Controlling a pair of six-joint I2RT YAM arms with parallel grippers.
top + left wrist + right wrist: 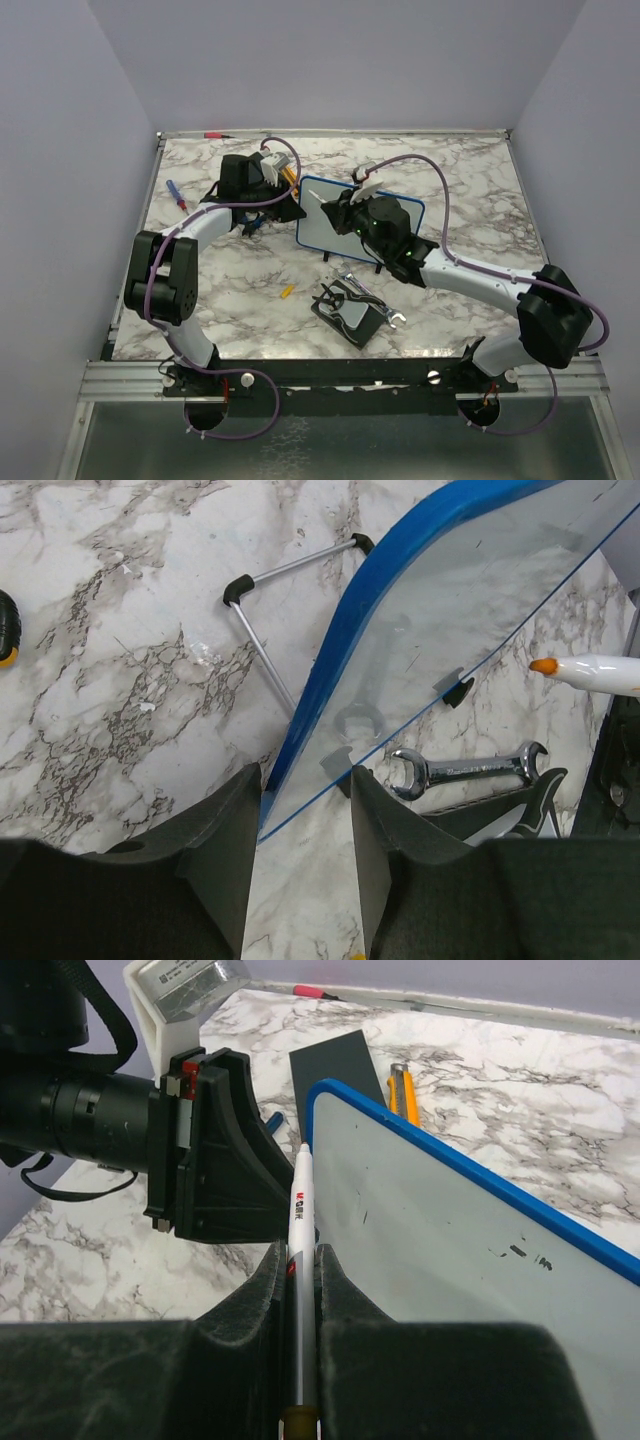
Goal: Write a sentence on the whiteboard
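Observation:
The whiteboard [325, 238], white with a blue rim [350, 640], stands tilted on wire legs at mid table. My left gripper [305, 772] straddles its lower corner, one pad toward the blue rim and the other toward the thin front edge, and is still closing on the board; from above, the left gripper [285, 200] sits at the board's left edge. My right gripper [300, 1250] is shut on a white marker [301, 1200] whose orange tip [545, 666] hovers close over the board's face. No sentence shows; only a few small dark specks [515, 1252] mark the face.
A steel wrench [470, 770] lies just in front of the board, beside a black holder [350, 315]. Behind the board lie a black pad [335, 1060] and an orange knife [403, 1095]. A screwdriver [176, 195] lies at the left, a small yellow piece [287, 292] near the front.

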